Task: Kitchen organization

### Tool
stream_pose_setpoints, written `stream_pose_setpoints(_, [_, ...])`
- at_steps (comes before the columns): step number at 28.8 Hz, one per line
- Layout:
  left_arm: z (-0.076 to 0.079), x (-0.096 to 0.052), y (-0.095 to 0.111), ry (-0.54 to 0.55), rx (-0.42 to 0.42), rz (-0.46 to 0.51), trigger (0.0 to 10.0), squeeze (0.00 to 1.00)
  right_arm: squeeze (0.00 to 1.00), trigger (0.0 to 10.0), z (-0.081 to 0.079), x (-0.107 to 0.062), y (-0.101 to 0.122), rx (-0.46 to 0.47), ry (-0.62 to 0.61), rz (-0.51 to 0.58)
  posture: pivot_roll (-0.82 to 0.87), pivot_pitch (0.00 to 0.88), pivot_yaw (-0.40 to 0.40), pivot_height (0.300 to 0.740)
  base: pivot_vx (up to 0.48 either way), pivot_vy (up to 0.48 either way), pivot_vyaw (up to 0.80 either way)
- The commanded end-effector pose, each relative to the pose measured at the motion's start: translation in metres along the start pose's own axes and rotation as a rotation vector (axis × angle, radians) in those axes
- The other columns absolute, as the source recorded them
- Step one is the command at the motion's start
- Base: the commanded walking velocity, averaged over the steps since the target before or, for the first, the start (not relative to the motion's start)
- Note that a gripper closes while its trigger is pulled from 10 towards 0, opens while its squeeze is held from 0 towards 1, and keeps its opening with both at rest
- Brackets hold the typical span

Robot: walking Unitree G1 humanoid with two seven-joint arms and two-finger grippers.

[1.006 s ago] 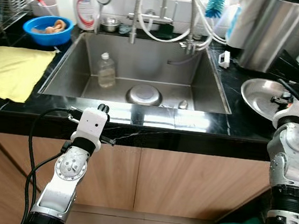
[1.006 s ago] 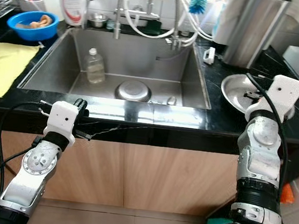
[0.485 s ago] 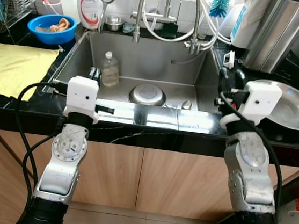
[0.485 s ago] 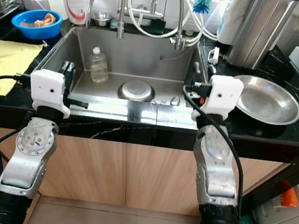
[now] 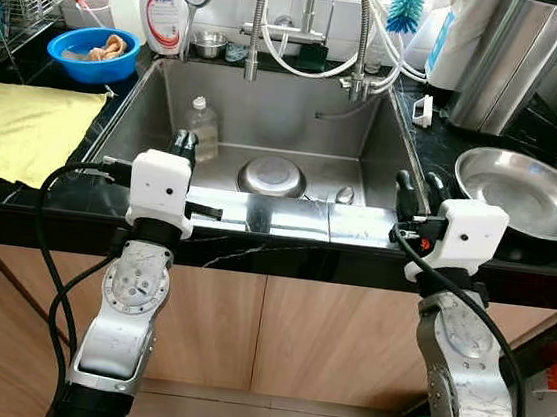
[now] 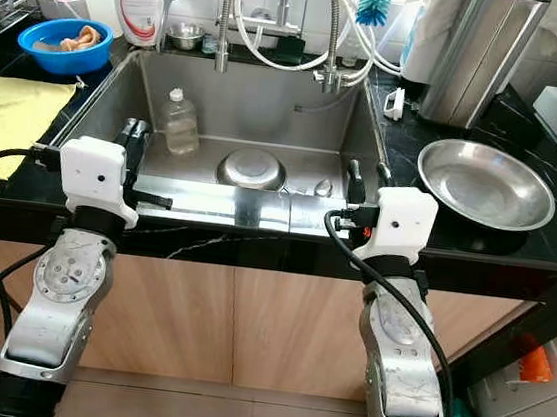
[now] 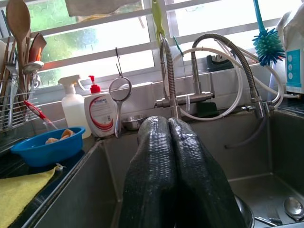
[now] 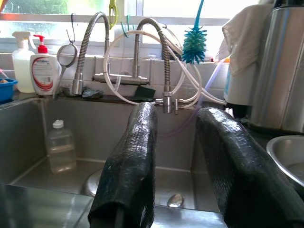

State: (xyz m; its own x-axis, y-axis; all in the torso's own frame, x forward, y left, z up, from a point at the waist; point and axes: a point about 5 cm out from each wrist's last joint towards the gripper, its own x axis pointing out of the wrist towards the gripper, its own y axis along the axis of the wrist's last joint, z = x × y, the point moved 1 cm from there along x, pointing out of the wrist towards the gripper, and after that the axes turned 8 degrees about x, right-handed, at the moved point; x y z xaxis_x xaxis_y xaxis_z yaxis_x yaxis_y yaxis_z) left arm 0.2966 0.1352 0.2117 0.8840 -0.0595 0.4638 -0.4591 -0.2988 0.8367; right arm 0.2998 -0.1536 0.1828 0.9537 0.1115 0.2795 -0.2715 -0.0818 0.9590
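We see a stainless steel sink [image 5: 128, 116] recessed in a black countertop, occupying the upper centre of the left eye view. A clear plastic bottle [image 5: 202, 131] with a white cap stands upright on the sink floor, near the left wall. A round steel bowl [image 5: 271, 176] lies inverted at the centre of the floor. A spoon [image 5: 345, 194] lies just right of the bowl. To the right of the sink, a wide, shallow steel dish [image 5: 524, 191] rests upright on the countertop. At upper left, a blue bowl [image 5: 93, 52] holds pale items.
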Motion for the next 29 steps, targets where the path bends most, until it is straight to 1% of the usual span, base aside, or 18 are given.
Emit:
stream_pose_setpoints(1, [0.001,0.001,0.0,0.001,-0.002,0.003,10.0,0.0,0.0,10.0,-0.004,0.001,0.002,0.004,0.011,0.007,-0.12,0.0,-0.001,0.731,0.0,0.0,0.0])
stream_pose_setpoints(5, [0.004,0.003,0.001,-0.015,-0.001,0.013,10.0,0.0,0.0,10.0,-0.006,0.004,0.0,0.018,0.012,-0.008,-0.12,0.0,-0.006,0.731,0.265,0.0,0.0])
stream_pose_setpoints(8, [0.005,0.003,0.0,-0.018,-0.003,0.011,10.0,0.0,0.0,10.0,-0.004,0.005,0.0,0.041,-0.004,-0.01,-0.11,0.0,-0.008,0.731,0.277,0.0,-0.59])
stream_pose_setpoints(10, [0.005,0.003,0.0,-0.02,-0.004,0.01,10.0,0.0,0.0,10.0,-0.003,0.006,0.001,0.036,-0.013,0.003,-0.12,0.0,-0.012,0.731,0.289,0.0,-0.59])
stream_pose_setpoints(12, [0.005,0.003,0.0,-0.022,-0.004,0.011,10.0,0.0,0.0,10.0,-0.002,0.007,0.001,0.012,-0.019,-0.005,-0.11,0.0,-0.012,0.731,0.3,0.0,0.0])
stream_pose_setpoints(15, [0.005,0.002,0.0,-0.024,-0.004,0.012,10.0,0.0,0.0,10.0,-0.002,0.008,0.0,0.023,-0.025,-0.001,-0.11,0.0,-0.012,0.731,0.304,0.0,0.0])
stream_pose_setpoints(21, [0.005,0.003,0.0,-0.027,-0.006,0.013,10.0,0.0,0.0,10.0,-0.005,0.013,0.008,0.011,-0.014,0.015,-0.12,0.0,-0.013,0.731,0.302,0.0,0.0])
stream_pose_setpoints(29, [0.008,0.003,-0.003,-0.048,-0.009,0.005,10.0,0.0,0.0,10.0,-0.003,0.021,0.017,0.021,-0.017,0.015,-0.13,0.0,-0.012,0.731,0.0,0.0,0.0])
